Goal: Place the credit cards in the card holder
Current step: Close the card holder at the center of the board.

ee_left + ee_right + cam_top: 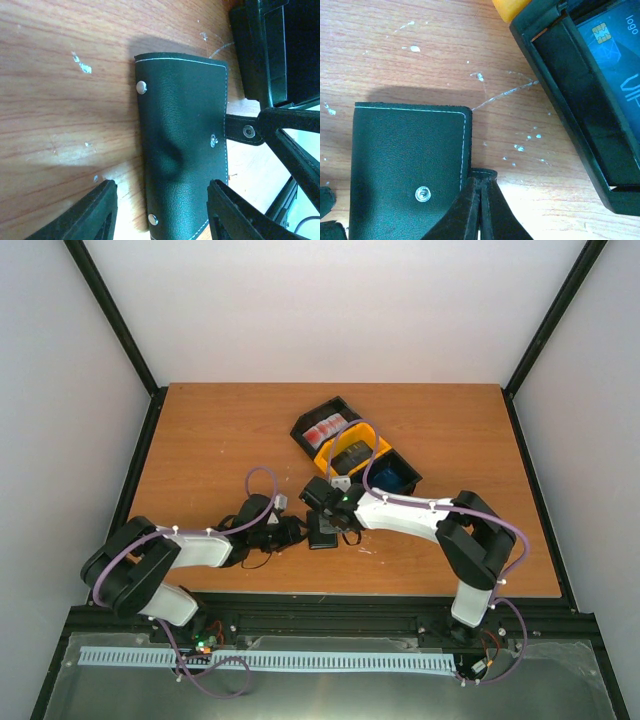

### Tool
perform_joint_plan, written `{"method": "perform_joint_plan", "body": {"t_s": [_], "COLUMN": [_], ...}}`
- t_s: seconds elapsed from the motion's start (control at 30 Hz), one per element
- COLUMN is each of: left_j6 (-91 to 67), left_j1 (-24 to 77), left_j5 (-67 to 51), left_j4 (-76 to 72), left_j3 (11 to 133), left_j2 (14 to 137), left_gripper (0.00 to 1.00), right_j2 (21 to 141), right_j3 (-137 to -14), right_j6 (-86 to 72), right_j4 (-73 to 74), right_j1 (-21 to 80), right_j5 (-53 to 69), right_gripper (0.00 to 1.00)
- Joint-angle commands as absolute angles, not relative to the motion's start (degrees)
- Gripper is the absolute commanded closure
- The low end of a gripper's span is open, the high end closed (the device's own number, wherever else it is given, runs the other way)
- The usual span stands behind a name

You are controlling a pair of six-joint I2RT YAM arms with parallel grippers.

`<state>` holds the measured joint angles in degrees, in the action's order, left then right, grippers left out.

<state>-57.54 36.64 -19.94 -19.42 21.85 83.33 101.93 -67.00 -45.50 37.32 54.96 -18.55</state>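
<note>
The card holder [182, 145] lies closed and flat on the counter [60, 100] between the two arms. Its short clasp tab [240, 131] sticks out sideways toward the right arm [410, 515]. The right jaws are closed and appear pinched on the end of that tab; in the right wrist view its edge shows just at the meeting fingertips. The left jaws stand open, straddling the near end of the holder. One finger [97, 212] is clear of its edge, while the other [235, 215] is at or over the opposite edge, and I cannot tell whether it touches. Seen from the left wrist, the holder's long axis runs straight away from the left jaws, in line with the fingers, so closing them would bear on its long sides. The credit cards are not in it yet: a blue card [612, 60] lies in the black bin [570, 100] just beyond the holder, nearer the right arm. The coming move likely turns on the tab. It would be drawn across the holder's short axis to open the flap while the left jaws steady the body.
</note>
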Motion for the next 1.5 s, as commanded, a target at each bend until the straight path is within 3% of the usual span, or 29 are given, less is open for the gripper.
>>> {"method": "perform_joint_plan", "body": {"t_s": [0.0,0.37,0.7,1.47], "left_j6": [-57.6,-57.5,-58.5,-58.0], "left_j1": [36.6,36.7,36.7,36.6], "left_j5": [-18.7,-19.1,-18.1,-18.1], "left_j4": [-13.5,-14.4,-15.5,-15.9], "left_j3": [20.7,21.0,19.8,19.3], "left_j2": [85.8,87.7,89.6,90.2], "left_gripper": [0.48,0.49,0.60,0.62], "right_j2": [100.3,96.6,96.8,101.3], "right_j3": [-65.8,-60.0,-58.9,-60.6], "right_j6": [-46.3,-49.7,-50.6,-49.1], "right_j4": [37.1,26.2,20.3,20.0], "right_j1": [55.2,55.2,55.1,55.2], "right_j5": [-18.7,-15.7,-12.4,-8.4], "right_gripper": [0.97,0.97,0.97,0.97]}}
